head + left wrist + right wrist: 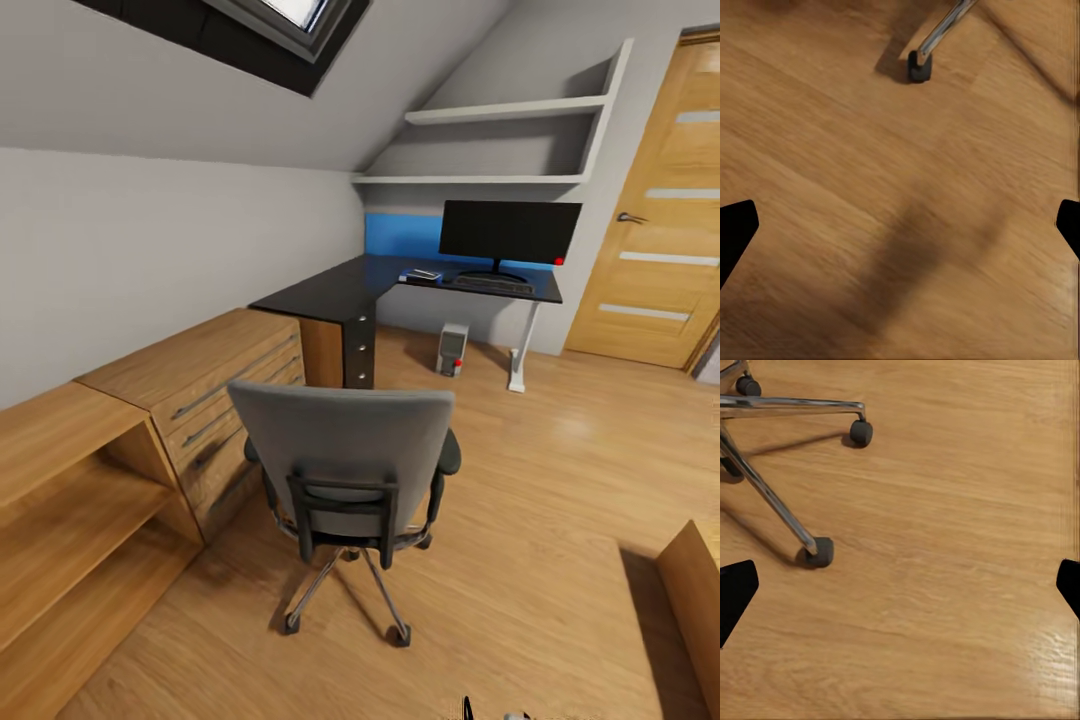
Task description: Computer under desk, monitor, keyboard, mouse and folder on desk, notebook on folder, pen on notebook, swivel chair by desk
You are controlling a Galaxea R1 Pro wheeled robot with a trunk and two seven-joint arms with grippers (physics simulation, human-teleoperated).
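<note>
The chair (345, 470) stands near, back toward the camera, well apart from the counter (330, 290) in the far corner. The monitor (510, 232) and keyboard (490, 284) sit on it. Both end effectors (900, 232) (900, 592) hang wide over the floor (560, 480).

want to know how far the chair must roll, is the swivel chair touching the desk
Apart. The head view shows bare wooden floor between the swivel chair and the desk pedestal behind it.
</note>
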